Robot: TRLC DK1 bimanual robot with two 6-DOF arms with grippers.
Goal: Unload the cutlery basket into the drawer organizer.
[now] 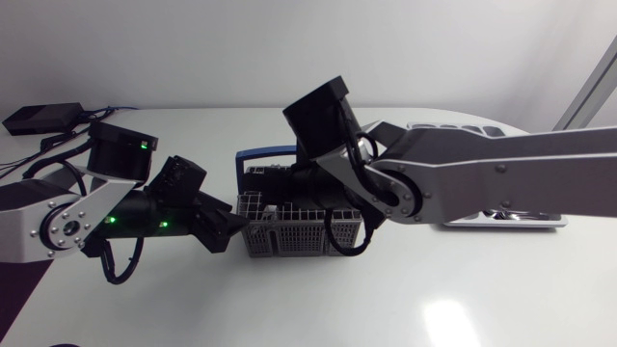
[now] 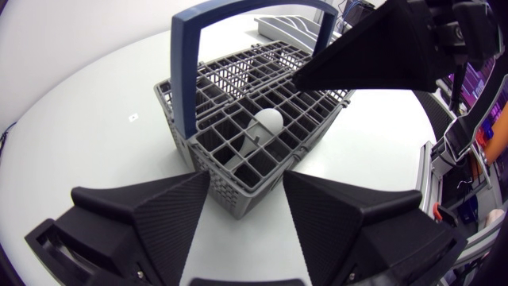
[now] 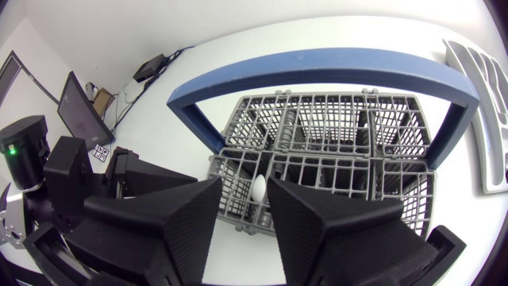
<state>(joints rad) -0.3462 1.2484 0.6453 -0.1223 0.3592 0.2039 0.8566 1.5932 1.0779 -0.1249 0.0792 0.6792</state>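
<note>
- Basket sits mid-table, with the organizer to its right, partly under the right arm.
- Left gripper: fingers wide apart, with the basket's left corner between them.
- Right gripper: over the basket, fingers slightly apart above a white spoon, gripping nothing.

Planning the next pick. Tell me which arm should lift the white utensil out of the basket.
Right. The right gripper hangs open above the white utensil standing in the basket, which shows between its fingers. The left gripper sits low outside the basket's corner, facing its wall.
</note>
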